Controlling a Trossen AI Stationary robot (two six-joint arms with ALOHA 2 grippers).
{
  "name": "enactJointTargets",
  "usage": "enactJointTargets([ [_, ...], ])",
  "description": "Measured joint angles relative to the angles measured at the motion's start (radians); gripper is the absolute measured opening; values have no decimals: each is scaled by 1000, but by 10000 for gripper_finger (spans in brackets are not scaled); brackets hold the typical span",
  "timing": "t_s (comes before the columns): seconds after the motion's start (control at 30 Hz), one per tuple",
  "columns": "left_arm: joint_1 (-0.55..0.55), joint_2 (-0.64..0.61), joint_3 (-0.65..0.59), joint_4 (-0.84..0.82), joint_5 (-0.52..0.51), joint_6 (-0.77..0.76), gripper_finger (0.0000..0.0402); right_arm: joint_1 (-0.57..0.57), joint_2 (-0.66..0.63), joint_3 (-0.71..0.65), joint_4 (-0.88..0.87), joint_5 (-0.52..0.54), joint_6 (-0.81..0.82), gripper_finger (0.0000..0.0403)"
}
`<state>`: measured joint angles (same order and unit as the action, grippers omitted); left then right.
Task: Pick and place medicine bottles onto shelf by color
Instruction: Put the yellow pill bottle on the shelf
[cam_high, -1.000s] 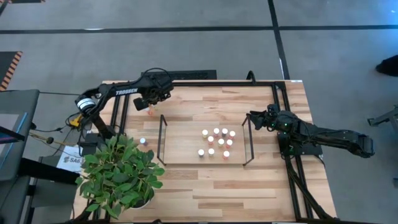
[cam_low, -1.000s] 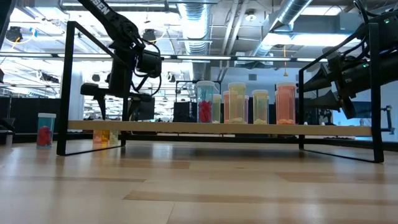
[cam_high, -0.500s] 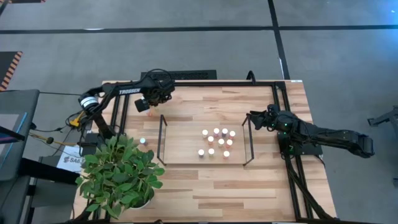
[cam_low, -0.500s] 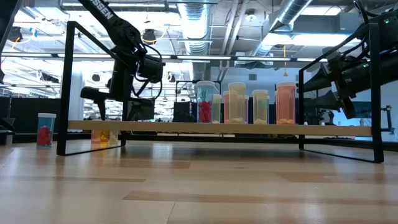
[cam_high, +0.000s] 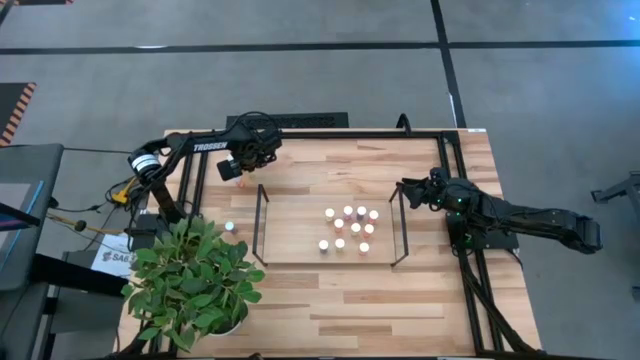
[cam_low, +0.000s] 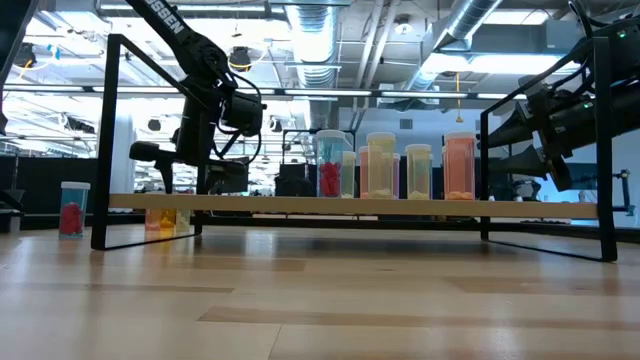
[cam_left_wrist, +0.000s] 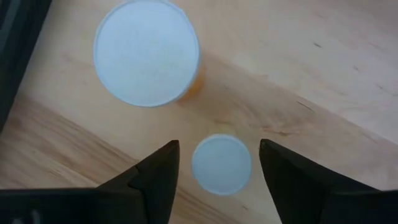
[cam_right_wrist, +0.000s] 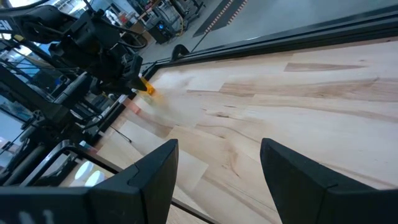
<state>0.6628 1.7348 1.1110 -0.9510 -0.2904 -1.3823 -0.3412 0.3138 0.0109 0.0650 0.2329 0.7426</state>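
Item: left hand (cam_left_wrist: 216, 163), upper left of the high view, fingers spread, poised directly over two white-capped medicine bottles (cam_left_wrist: 221, 163) standing on the surface (cam_high: 330, 290) outside the shelf (cam_high: 300, 225); smaller cap centred between the fingers, the larger orange bottle (cam_left_wrist: 147, 52) just beside it.
Item: ten bottles grouped on the shelf, centre frame; one red bottle (cam_low: 71, 209) stands apart at left of the low view.
Item: right hand (cam_high: 408, 189), fingers spread, waiting at the shelf's right end.
Step, judged: pick approach. Next: descend, pinch the small bottle without nudging its neighbour.
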Motion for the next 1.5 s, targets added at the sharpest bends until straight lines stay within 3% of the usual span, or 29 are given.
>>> enactJointTargets([
  [0.53, 0, 0, 0, 11, -1, 36, 127, 0, 0, 0, 0, 0, 0, 249],
  [0.9, -1, 0, 42, 26, 17, 156, 117, 0, 0, 0, 0, 0, 0, 249],
  [1.23, -1, 0, 193, 18, -48, 351, 116, 0, 0, 0, 0, 0, 0, 249],
  [1.5, -46, 0, 295, 18, 0, 492, 116, 0, 0, 0, 0, 0, 0, 249],
])
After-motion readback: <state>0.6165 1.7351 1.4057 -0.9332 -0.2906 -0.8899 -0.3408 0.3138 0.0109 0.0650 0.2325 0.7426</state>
